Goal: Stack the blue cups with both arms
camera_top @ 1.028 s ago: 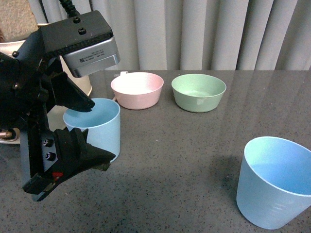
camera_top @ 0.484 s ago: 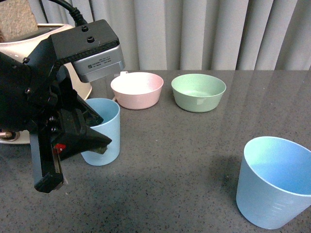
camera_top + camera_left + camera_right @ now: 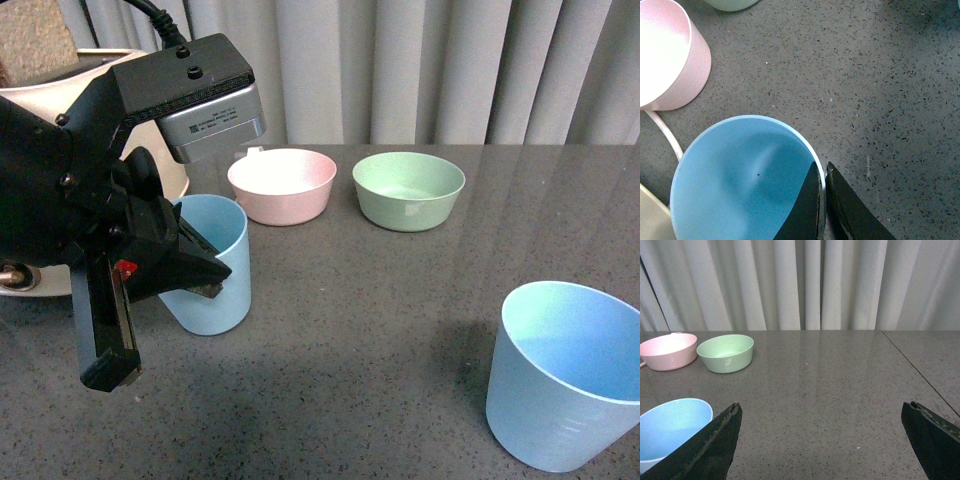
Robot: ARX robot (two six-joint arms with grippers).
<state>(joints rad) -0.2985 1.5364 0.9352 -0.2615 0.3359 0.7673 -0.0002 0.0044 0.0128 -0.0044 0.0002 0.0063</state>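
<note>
One blue cup [image 3: 228,300] stands upright at the left of the dark table. My left gripper [image 3: 208,272] is shut on its rim, one finger inside and one outside the wall. The left wrist view shows the same pinch: the gripper [image 3: 822,167] on the edge of the cup [image 3: 735,180], which is empty inside. The second blue cup [image 3: 565,375] stands alone at the front right and shows again in the right wrist view [image 3: 667,432]. My right gripper [image 3: 821,407] is open wide over bare table, with this cup beside one finger. It is out of the front view.
A pink bowl [image 3: 282,185] and a green bowl [image 3: 408,188] sit side by side at the back, near the grey curtain. A cream appliance [image 3: 50,75] stands behind my left arm, and its white cord [image 3: 662,132] runs past the held cup.
My left gripper's jaws, spread around the cup wall a second ago, have come together on the rim. The cup has shifted slightly to the right. The second cup has not moved.
</note>
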